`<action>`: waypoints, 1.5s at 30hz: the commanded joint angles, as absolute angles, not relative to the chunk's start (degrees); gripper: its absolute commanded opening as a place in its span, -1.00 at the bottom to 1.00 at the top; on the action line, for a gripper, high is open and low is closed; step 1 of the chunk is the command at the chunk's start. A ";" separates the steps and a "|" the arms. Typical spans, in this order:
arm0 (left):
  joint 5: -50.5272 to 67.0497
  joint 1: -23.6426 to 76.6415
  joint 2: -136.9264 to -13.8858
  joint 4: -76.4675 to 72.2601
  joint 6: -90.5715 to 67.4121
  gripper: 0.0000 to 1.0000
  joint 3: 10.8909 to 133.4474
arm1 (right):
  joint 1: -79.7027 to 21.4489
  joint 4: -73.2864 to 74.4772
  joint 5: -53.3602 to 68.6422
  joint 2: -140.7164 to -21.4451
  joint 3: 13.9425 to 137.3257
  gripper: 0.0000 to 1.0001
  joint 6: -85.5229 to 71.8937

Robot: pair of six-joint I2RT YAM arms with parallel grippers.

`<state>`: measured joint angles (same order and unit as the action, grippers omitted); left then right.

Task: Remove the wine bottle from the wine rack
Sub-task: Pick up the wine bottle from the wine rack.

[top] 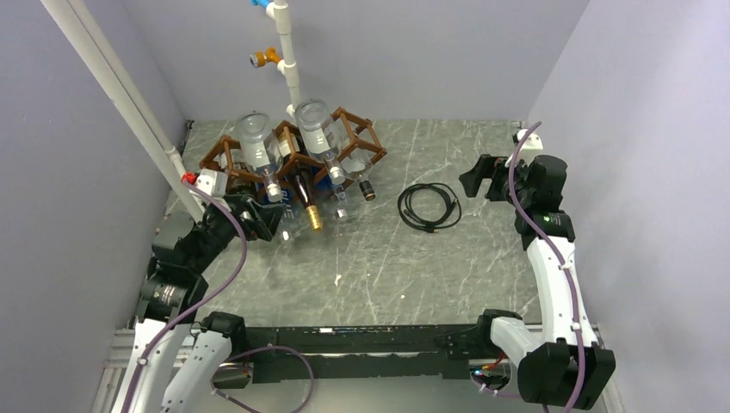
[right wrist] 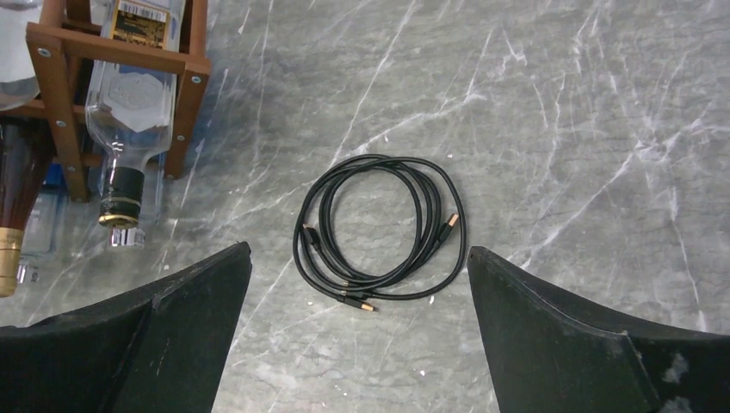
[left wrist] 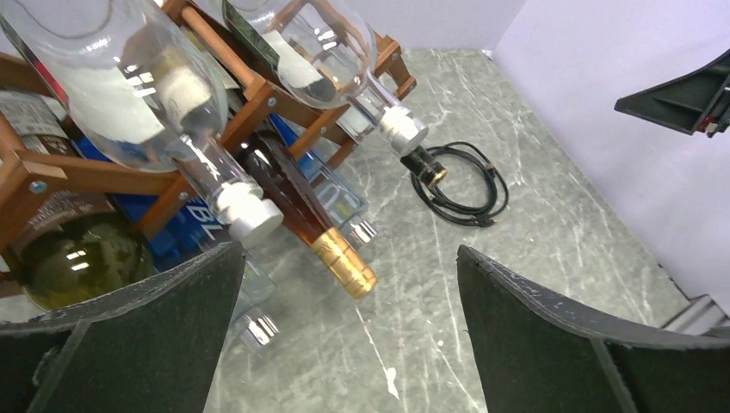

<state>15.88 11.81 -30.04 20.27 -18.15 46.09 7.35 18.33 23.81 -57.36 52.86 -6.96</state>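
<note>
Brown wooden lattice wine rack [top: 368, 138] at the grey marble table's [top: 482, 267] far-left corner holds the amber gold-capped wine bottle [left wrist: 293, 202]; left gripper [left wrist: 349, 252] and right gripper [right wrist: 359, 251] gape empty. A crooked pull could dislodge neighbouring clear bottles [left wrist: 112, 86]

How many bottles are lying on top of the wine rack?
2. Left clear bottle and right clear bottle, side by side atop the wine rack, necks toward the arms. Lower cells hold more, some possibly hidden.
</note>
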 commanded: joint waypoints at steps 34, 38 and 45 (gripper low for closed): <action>-21.37 38.94 -48.35 29.64 -25.94 0.98 59.17 | 7.39 28.18 49.62 -55.18 50.71 1.00 20.24; -20.35 38.91 -48.50 29.06 -26.27 0.98 58.53 | 7.38 27.21 49.31 -53.81 49.72 1.00 19.99; -20.88 38.92 -48.78 28.45 -23.30 0.98 58.23 | 7.38 26.24 52.24 -53.84 48.43 1.00 19.97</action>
